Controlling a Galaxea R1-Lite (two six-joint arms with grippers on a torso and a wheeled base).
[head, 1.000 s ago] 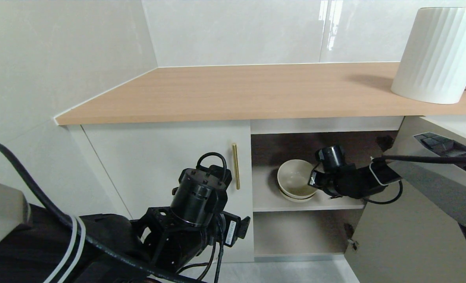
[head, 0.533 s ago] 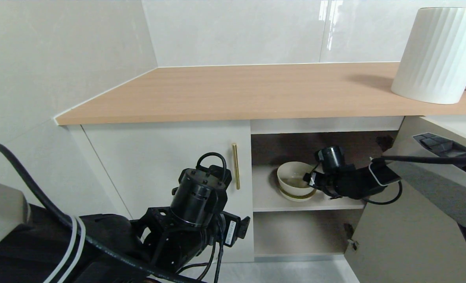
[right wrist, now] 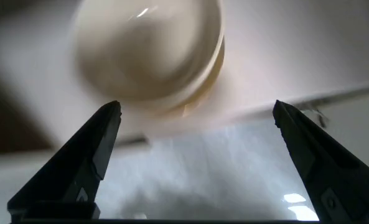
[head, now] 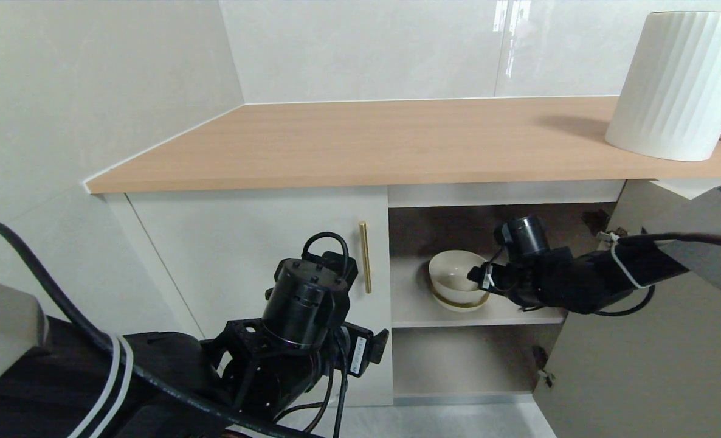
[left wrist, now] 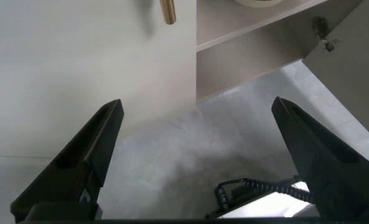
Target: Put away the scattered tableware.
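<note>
Kitchen cabinet and counter, items by count
1 cream bowl (head: pixel 455 274) nested in 1 yellow-rimmed dish (head: pixel 456 304); 1 ribbed white container (head: pixel 676 79); 2 cabinet doors, closed door (head: pixel 245 255) and open door (head: pixel 640 377); 1 brass handle (head: pixel 364 257); 1 shelf (head: pixel 412 311).

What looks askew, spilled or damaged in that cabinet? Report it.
Nothing stands out. The stacked cream ceramic bowls sit upright and nested on the white cabinet shelf, with nothing spilled or visibly broken. The open right gripper is close by them.
</note>
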